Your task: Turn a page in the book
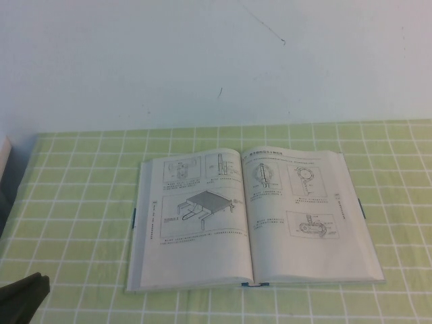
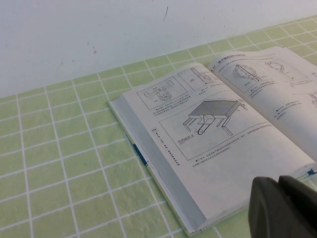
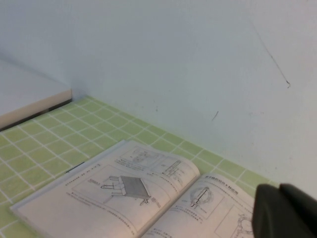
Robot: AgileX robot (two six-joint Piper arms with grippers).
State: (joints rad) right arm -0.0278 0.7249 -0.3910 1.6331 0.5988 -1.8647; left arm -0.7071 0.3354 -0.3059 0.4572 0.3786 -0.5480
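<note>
We see soft, even, fairly bright light with a cool cast, no glare and only faint shadows under the large open book with white pages (image 1: 253, 219) on the green-checked cloth surface (image 1: 74, 202). The overhead view looks hazy. Both wrist views blur the dark end effectors at lower right, left (image 2: 283, 208) and right (image 3: 285, 212).

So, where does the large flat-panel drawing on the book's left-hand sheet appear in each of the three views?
High view: the flat-panel drawing lies on the left-hand sheet of the book, near picture centre; left gripper shows bottom-left, right gripper is not in view.
Left wrist view: the drawing lies right of centre; left gripper bottom-right.
Right wrist view: the drawing lies low, left of centre; right gripper bottom-right.
Shared landmark: the book's centre fold.
</note>
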